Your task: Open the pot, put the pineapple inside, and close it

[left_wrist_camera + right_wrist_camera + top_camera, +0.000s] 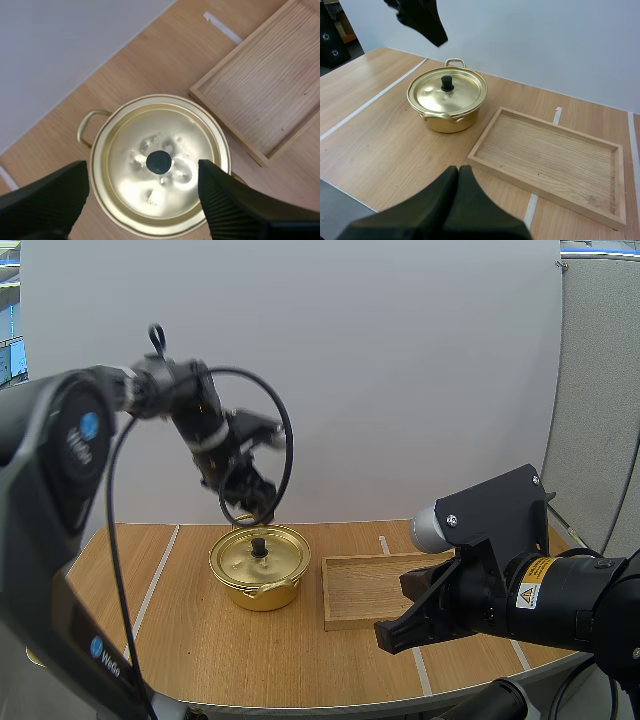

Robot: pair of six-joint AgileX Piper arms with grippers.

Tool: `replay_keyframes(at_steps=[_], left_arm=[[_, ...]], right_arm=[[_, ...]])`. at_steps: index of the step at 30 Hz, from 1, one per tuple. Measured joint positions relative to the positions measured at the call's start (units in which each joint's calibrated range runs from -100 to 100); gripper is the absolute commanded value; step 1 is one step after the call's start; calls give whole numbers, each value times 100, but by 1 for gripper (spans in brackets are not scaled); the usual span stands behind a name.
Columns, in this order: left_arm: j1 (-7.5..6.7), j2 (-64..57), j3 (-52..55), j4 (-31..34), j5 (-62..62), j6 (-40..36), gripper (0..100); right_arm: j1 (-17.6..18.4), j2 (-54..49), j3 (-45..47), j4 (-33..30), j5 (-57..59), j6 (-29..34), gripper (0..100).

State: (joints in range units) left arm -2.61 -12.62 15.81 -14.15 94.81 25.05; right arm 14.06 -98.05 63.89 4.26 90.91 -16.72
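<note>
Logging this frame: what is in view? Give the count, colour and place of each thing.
pot: 1, gold, on the table, left of the tray
lid: 1, gold, seated on the pot
knob: 1, black, at the lid's centre
tray: 1, light wood, right of the pot, not touching it
tape strips: several, white, on the tabletop
table: 1, brown wood
left gripper: 1, black, open, above the lid
right gripper: 1, black, shut, over the table's near edge
</note>
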Motion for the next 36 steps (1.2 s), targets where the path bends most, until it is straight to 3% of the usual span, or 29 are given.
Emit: replay_keyframes(at_steps=[9,21,23,25,26,36], left_arm=[[0,-1954,-669,13,400,-52,100],[0,-4396,-742,105,450,-446,100],[0,-4751,-742,105,450,-540,67],[0,-5064,-742,109,484,-600,14],[0,-5121,-742,109,480,-623,0],[0,-6075,-753,123,506,-841,0]], right_arm=[[0,0,0,0,0,-3,0],[0,0,0,0,0,-3,0],[-16,0,0,0,0,-3,0],[-48,0,0,0,0,-3,0],[-52,0,0,0,0,-3,0],[-282,-148,0,0,-265,-3,0]])
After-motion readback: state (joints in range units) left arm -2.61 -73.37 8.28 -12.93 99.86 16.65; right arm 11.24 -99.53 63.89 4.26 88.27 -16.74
